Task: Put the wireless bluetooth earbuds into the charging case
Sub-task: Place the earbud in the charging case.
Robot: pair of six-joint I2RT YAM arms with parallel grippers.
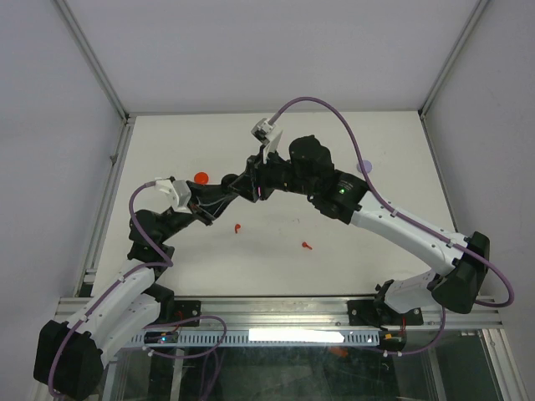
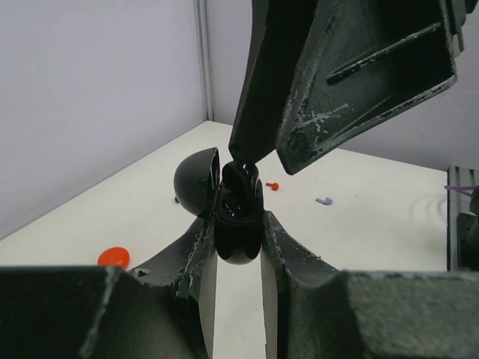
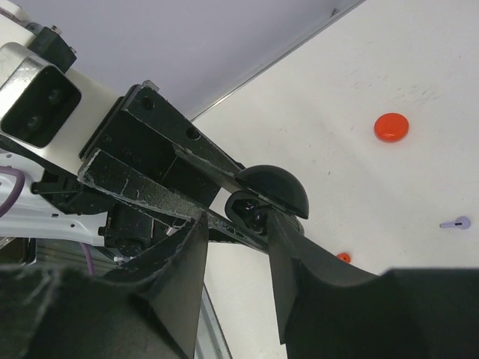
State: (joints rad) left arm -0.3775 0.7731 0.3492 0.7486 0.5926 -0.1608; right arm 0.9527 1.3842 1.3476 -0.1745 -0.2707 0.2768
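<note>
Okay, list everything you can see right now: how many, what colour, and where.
charging case: one, black, lid open, held above the table's middle
black earbud: one, at the case's mouth
red earbuds: two, lying apart on the table, near-left and near-right of the case
lavender earbud: one, on the table by a red one
red disc: one, left side of the table
lavender disc: one, right side, by the right arm's cable
table: one, white
left hand: clamped on the case
right hand: part open, close to the black earbud
</note>
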